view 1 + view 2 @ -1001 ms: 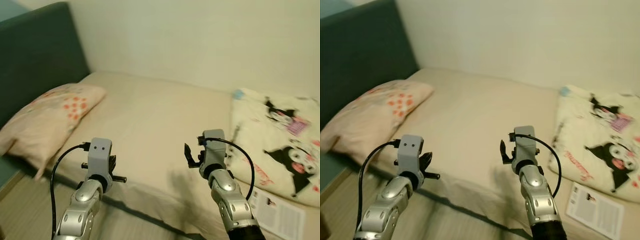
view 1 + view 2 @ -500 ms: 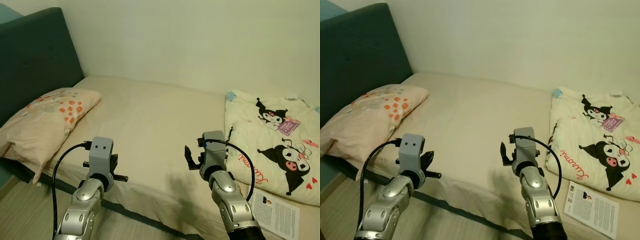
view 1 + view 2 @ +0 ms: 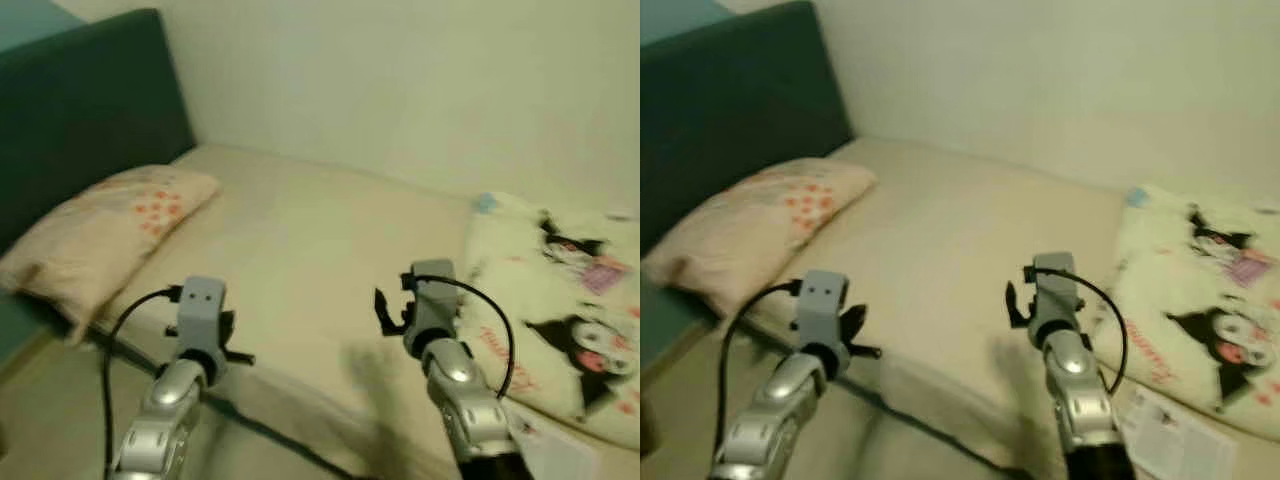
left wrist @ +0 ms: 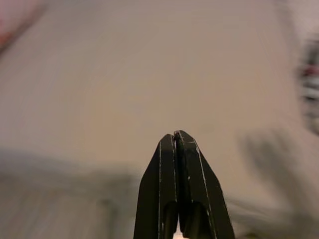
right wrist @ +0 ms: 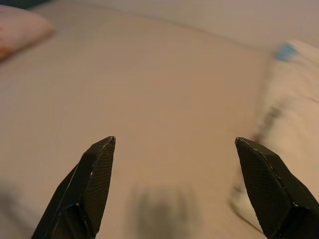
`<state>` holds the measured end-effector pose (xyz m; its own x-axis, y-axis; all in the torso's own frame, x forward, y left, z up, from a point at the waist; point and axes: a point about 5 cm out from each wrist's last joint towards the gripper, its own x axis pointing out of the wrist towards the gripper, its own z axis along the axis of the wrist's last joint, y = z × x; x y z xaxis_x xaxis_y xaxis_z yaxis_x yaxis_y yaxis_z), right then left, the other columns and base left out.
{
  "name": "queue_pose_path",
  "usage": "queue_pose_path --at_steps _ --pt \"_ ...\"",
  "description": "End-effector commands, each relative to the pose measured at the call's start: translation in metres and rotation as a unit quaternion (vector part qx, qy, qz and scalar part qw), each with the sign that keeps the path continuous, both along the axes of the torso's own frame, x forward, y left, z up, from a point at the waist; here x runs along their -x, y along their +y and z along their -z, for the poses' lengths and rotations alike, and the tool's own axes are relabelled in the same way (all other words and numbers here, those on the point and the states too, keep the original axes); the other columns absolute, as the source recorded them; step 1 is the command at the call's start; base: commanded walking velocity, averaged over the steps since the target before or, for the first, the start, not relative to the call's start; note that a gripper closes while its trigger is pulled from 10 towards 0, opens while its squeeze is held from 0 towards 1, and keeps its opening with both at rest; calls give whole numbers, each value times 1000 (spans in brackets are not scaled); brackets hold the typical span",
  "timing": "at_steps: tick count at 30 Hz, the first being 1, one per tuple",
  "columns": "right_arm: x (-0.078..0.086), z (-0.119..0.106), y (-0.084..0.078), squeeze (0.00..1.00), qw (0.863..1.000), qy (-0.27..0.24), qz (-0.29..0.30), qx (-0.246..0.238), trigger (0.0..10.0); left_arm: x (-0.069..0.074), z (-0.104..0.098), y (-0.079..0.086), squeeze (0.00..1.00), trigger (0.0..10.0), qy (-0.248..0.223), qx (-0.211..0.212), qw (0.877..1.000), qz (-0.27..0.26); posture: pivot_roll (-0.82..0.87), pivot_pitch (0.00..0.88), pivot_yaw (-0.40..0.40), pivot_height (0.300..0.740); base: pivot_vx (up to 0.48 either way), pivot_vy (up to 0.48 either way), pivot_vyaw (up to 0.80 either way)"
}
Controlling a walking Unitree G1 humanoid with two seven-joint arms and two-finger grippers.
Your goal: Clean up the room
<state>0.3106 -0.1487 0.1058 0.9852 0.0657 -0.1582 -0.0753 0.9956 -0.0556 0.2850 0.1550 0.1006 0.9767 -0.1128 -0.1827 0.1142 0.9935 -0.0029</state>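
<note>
Head views blurred, which suggests the robot is walking or turning.

Bed [image 3: 300, 250] ahead, beige sheet, mostly bare across the middle. Pillow [image 3: 95, 235] at the robot's left, lying against the dark headboard [image 3: 80, 110], which is its proper place, so probably not the job here. Blanket [image 3: 1200, 290] with cartoon print lying folded flat at the right end of the mattress; likely the thing to tidy. Leaflet [image 3: 1160, 435] lies on the bed's near edge just beside the blanket, close under the right forearm. It looks dropped loose, a second candidate for clearing.

Left gripper [image 4: 177, 137]: fingers pressed together, nothing between them. Held forward at the near edge of the bed, over the sheet, touching nothing. Reads as a carry pose, arm parked while the body moves.

Right gripper [image 5: 174, 144]: fingers spread wide, empty. Pointed across the bare sheet, the blanket's edge off to its right side. The wide opening suggests it is readied for a grab, and it is the arm nearer blanket and leaflet.

Judgement: approach stage, nothing picked up yet. The next move calls for settling the stance, then bringing the right arm over to the blanket or leaflet. Risk: the thin leaflet lies flat on soft bedding, awkward to pinch.
</note>
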Motion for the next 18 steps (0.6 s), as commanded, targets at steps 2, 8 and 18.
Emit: queue_pose_path --at_steps 2,8,18 --pt "3 5 -2 0 1000 16 3 -4 10000 2 3 -1 0 10000 5 0 1000 2 -94 110 25 740 0 -375 0" --pt "4 6 -1 0 1000 22 2 -1 10000 3 3 -1 0 10000 6 -2 1000 4 -96 111 25 740 0 -373 0" --pt "5 6 0 0 1000 24 3 -1 10000 2 3 -1 0 10000 7 -14 1000 3 -99 114 27 740 0 -294 0"
